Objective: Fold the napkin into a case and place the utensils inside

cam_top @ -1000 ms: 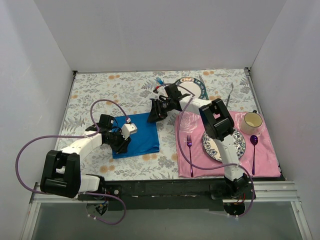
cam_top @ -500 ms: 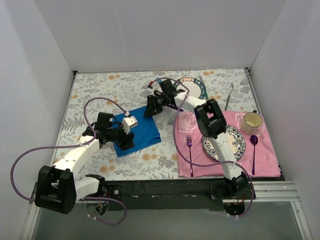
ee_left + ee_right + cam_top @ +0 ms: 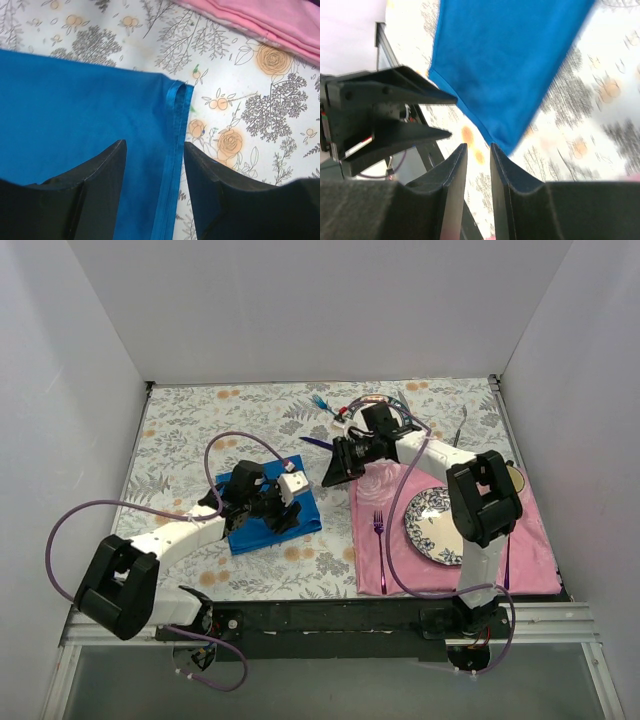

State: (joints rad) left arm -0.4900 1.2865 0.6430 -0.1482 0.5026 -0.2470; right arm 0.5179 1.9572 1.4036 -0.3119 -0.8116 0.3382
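Note:
The blue napkin (image 3: 258, 510) lies folded flat on the floral table, left of centre. My left gripper (image 3: 287, 508) is open low over its right hemmed edge; in the left wrist view the fingers (image 3: 100, 185) straddle the napkin's hem (image 3: 172, 150). My right gripper (image 3: 333, 468) hangs just right of the napkin, jaws a narrow gap apart and empty; its view shows the napkin (image 3: 505, 60) and the left gripper (image 3: 447, 115). A light-blue fork (image 3: 320, 401) lies at the back. A thin dark knife (image 3: 316, 441) lies beside the right gripper.
A pink placemat (image 3: 530, 550) at the right holds a patterned plate (image 3: 432, 525) and a magenta fork (image 3: 379, 530). A second plate (image 3: 405, 420) and a teal knife (image 3: 402, 400) sit at the back, a grey utensil (image 3: 461, 428) to their right. White walls enclose the table.
The right gripper has left the napkin's far right corner and moved right. The left gripper has slid right across the napkin to its right edge. The napkin looks about as wide as before.

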